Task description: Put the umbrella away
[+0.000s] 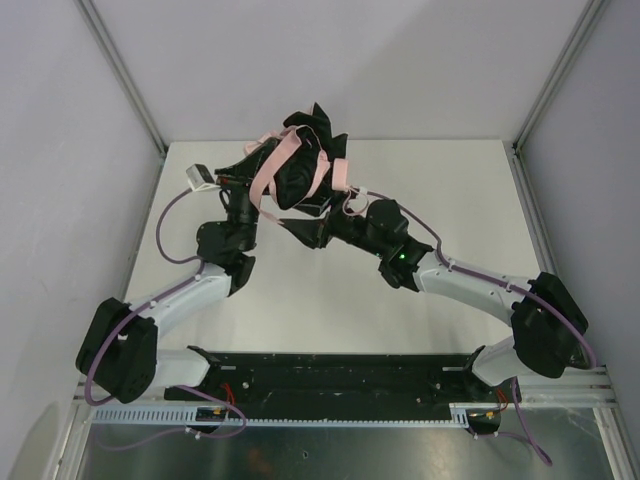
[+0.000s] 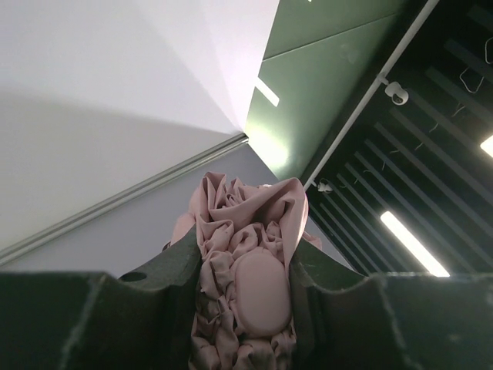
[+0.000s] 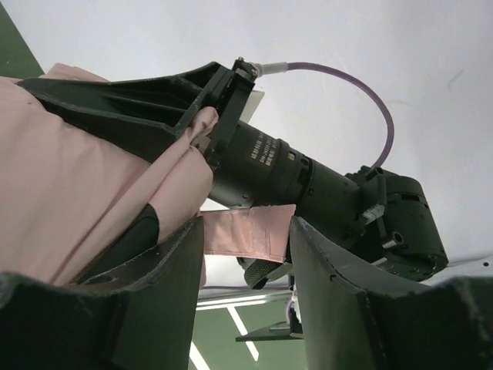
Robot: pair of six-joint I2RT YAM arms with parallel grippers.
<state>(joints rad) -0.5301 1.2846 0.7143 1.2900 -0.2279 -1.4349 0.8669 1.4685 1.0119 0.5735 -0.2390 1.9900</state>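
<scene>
The umbrella (image 1: 300,178) is held up above the table between both arms, its dark inner side and pale pink edges bunched together. My left gripper (image 2: 245,308) is shut on crumpled pink fabric (image 2: 246,223) and a smooth pink oval cap (image 2: 262,293). In the top view the left gripper (image 1: 262,190) meets the bundle from the left. My right gripper (image 3: 246,254) is open, and a flat pink strap (image 3: 246,231) spans the gap between its fingertips. More pink canopy (image 3: 69,193) fills the left of the right wrist view. The right gripper (image 1: 318,224) sits just below the bundle.
The white table (image 1: 320,300) lies under the arms, with grey walls on three sides. The left arm's black wrist (image 3: 308,185) and its purple cable (image 3: 370,100) pass close behind the right gripper's fingers. A black rail (image 1: 330,375) runs along the near edge.
</scene>
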